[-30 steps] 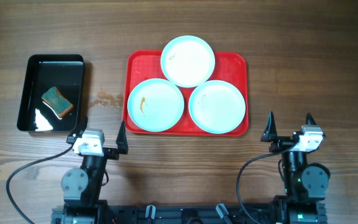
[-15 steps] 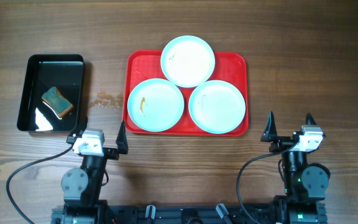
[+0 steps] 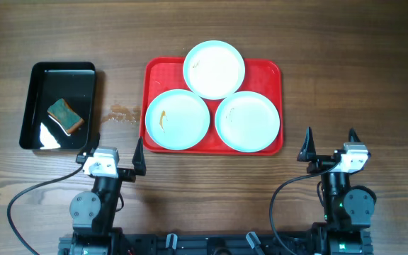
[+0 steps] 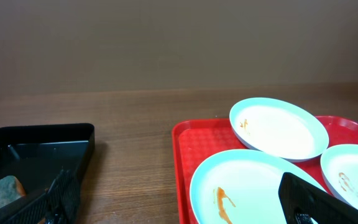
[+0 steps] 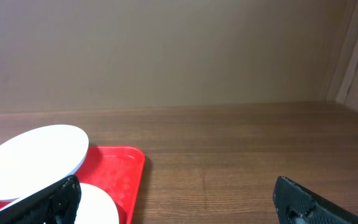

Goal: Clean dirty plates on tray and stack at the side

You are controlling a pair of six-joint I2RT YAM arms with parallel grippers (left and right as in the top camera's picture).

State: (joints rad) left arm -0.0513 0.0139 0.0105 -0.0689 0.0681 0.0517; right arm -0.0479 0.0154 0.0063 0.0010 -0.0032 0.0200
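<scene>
The left claw (image 3: 115, 146) is spread wide and holds nothing. It sits on the near side of the red tray (image 3: 163, 74), just off that tray's near-left corner. The right claw (image 3: 330, 139) is spread and empty too, off the tray's near-right corner and a little further out.

All three plates (image 3: 214, 69) lie flat on the tray, two along its near edge and one at the middle of its far edge, overhanging that edge. The near-left plate (image 3: 178, 120) carries the clearest brown-orange streak.

The coming move probably turns on the sponge (image 3: 65, 116). It lies in a black tray (image 3: 64, 65) well to the left of the red tray, its long side slanted across that black tray. That puts it left and slightly ahead of the left claw, which is far nearer to it than the right claw. So the left arm looks the natural one to fetch it, while the right claw is placed nearer the near-right plate (image 3: 247, 121).
</scene>
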